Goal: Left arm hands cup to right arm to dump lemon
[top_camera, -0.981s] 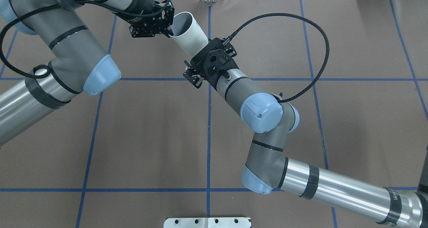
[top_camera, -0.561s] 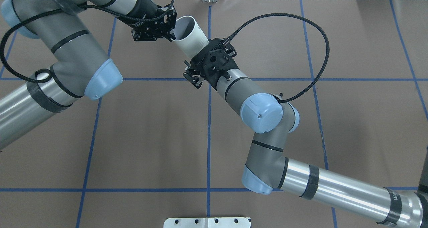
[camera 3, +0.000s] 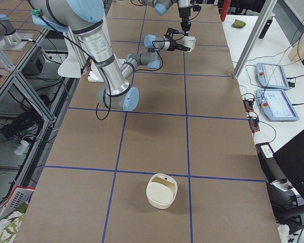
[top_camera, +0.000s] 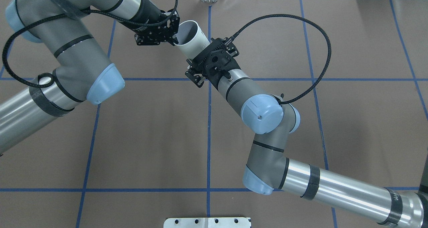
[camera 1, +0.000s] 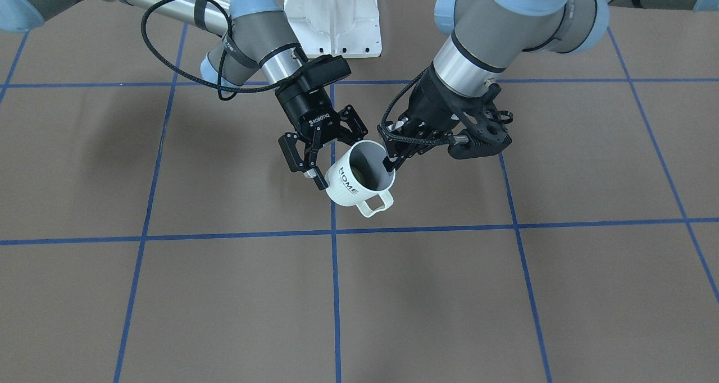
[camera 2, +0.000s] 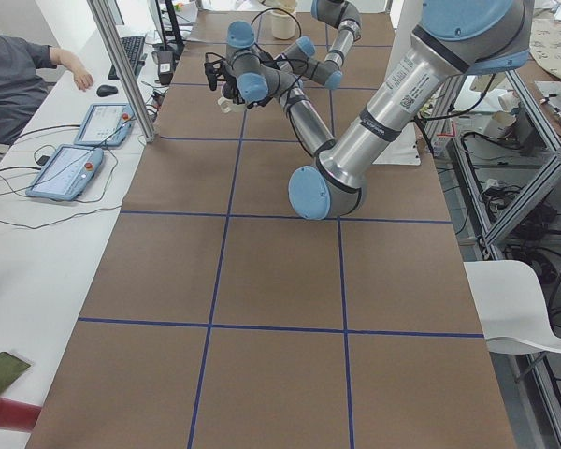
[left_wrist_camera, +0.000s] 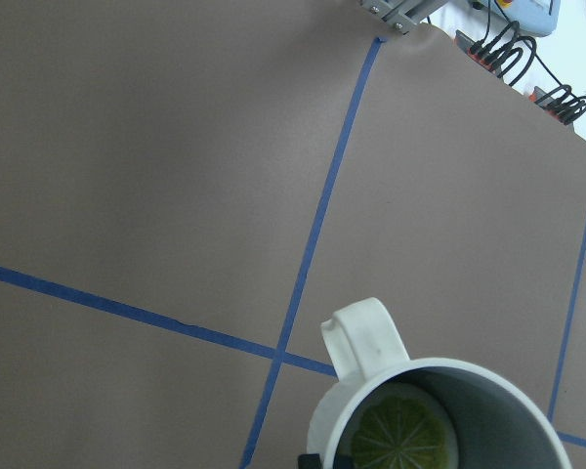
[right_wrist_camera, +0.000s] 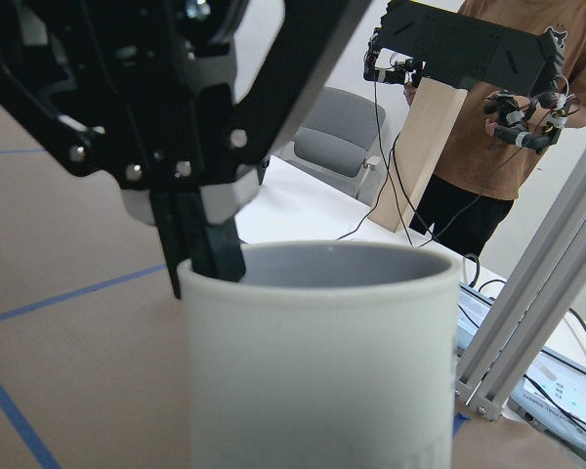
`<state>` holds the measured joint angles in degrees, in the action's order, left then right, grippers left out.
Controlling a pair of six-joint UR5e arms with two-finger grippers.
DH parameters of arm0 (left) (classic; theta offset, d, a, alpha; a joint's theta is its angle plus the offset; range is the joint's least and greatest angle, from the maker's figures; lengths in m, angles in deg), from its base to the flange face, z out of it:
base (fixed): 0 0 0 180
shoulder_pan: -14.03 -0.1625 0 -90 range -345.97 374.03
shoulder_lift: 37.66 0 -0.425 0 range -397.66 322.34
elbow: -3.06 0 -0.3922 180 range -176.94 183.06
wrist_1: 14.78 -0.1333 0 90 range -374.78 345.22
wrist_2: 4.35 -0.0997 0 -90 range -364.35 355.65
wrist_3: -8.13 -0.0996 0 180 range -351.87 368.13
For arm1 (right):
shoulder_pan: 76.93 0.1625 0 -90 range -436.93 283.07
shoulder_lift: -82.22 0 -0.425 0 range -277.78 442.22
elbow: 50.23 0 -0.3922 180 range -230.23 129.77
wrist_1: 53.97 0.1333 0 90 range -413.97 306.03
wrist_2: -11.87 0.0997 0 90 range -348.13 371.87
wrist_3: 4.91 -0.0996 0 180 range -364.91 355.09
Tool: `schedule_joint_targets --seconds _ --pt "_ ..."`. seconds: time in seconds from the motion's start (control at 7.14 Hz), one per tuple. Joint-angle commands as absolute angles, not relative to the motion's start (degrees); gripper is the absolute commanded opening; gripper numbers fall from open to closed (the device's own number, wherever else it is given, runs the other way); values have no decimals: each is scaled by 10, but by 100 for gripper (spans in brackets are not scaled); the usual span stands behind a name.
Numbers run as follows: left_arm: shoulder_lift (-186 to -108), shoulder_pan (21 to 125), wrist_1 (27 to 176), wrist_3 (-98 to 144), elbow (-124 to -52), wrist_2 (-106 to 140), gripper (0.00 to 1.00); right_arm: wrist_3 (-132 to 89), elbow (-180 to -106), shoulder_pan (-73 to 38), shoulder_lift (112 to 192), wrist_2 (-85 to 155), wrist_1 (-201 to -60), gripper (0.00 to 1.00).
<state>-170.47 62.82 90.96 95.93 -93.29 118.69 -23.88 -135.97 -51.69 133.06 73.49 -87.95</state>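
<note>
Honestly, the danger sits in the hand-over itself. My left claw pinches the rim of the HOME mug, one finger inside. It holds the mug tilted in the air over the middle of the table's far edge, with the lemon slice lying at the bottom. My right claw straddles the mug's body, spread wide; whether its pads bite I cannot tell. If the left lets go too soon, the mug drops. If its inner finger drags on the way out, the mug twists and the lemon spills early. My braided cable hangs just beside the rim. The cream tub near the table's right end is well apart.
</note>
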Motion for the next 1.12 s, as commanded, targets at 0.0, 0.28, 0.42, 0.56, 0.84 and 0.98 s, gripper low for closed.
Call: schedule_joint_targets --seconds 0.0,0.28,0.42,0.56,0.84,0.98 --pt "-1705 622 910 959 -943 1187 0 -237 -1359 -517 1331 729 -880 98" --pt "-1704 616 909 959 -950 1187 0 -237 -1359 -518 1332 729 -880 98" --pt "-1705 615 909 959 -950 1188 0 -237 -1359 -517 1332 729 -880 98" --pt "-1705 614 909 959 -951 1188 0 -237 -1359 -518 1332 729 -880 98" --pt "-1705 614 909 959 -950 1188 0 -237 -1359 -518 1332 729 -880 98" --pt "-1705 614 909 959 -951 1189 0 -236 -1358 -518 1333 729 -880 90"
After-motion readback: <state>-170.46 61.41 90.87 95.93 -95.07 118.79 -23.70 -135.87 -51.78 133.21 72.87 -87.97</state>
